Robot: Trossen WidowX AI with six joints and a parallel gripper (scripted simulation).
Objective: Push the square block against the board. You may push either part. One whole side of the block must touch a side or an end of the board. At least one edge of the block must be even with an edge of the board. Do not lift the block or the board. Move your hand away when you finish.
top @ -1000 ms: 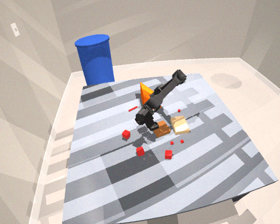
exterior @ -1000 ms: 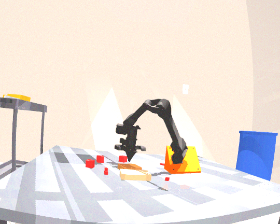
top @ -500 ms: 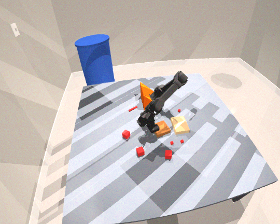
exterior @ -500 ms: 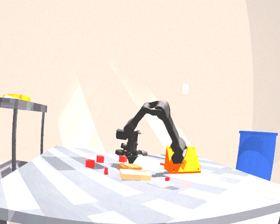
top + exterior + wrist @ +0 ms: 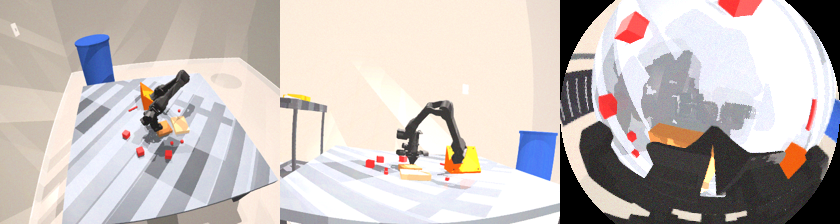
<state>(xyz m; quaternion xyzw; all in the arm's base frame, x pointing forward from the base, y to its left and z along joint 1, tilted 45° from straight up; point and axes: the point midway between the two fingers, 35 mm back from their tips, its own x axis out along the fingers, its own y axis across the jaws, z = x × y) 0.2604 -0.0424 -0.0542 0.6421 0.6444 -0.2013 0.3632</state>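
Observation:
The orange-brown square block [image 5: 165, 129] [image 5: 410, 166] [image 5: 672, 134] lies flat on the table. The pale wooden board [image 5: 180, 125] [image 5: 415, 176] lies flat beside it, on its right in the top view. A narrow strip of table shows between them there, and the block looks slightly turned relative to the board. My gripper [image 5: 158, 130] [image 5: 412, 163] [image 5: 713, 129] is shut and empty, pointing down at the block's left side, away from the board. It hides the block's left corner in the top view. Whether the fingertips touch the block I cannot tell.
Red cubes [image 5: 126, 134] [image 5: 140, 151] [image 5: 168, 154] lie left of and in front of the block. Small red cubes [image 5: 171, 142] [image 5: 182, 141] lie in front of the pieces, another [image 5: 179, 110] behind the board. A red stick [image 5: 133, 108] lies near the orange-yellow wedge [image 5: 144, 99] [image 5: 470, 161].

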